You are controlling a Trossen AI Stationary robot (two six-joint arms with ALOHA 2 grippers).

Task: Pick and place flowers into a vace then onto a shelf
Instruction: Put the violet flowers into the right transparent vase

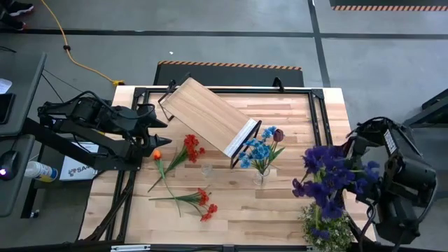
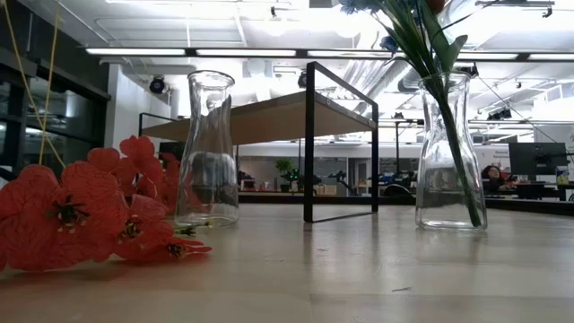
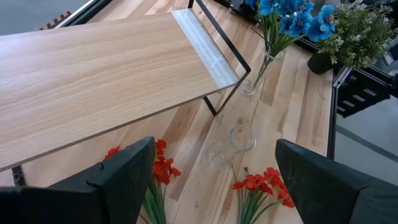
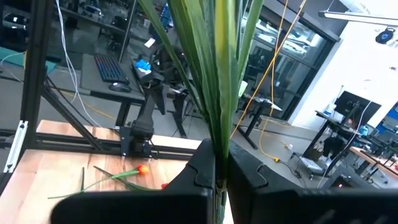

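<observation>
Judging by what lies where, the task looks well under half done. The shelf (image 1: 208,114), largest thing on the table, stands at the far middle, turned at an angle, and its board is bare: no vase has gone up onto it.

Just right of the shelf's near end stands 1 glass vase (image 1: 261,175) already filled with blue flowers (image 1: 257,148) and 1 dark red head (image 1: 278,134). That is the only bunch in a vase so far. An empty vase (image 1: 206,170) stands left of it, near the table's middle; the low view shows nothing inside it.

At the right edge, the right gripper (image 4: 221,177) is clamped shut on the green stems of the purple flowers (image 1: 327,176), held up above the table beside the bushy pale plant (image 1: 327,229). I judge this bunch is the one now in hand, probably bound for the empty vase.

On the left half, 2 red bunches (image 1: 190,147) (image 1: 204,204) lie flat on the wood, and a single orange flower (image 1: 157,154) lies near the left edge. The left gripper (image 1: 155,128) hovers above that far left area with its fingers (image 3: 127,174) spread wide and nothing between them.

Left to do, as I read it: vase the purple, red and orange stems, then lift the vases onto the shelf.
</observation>
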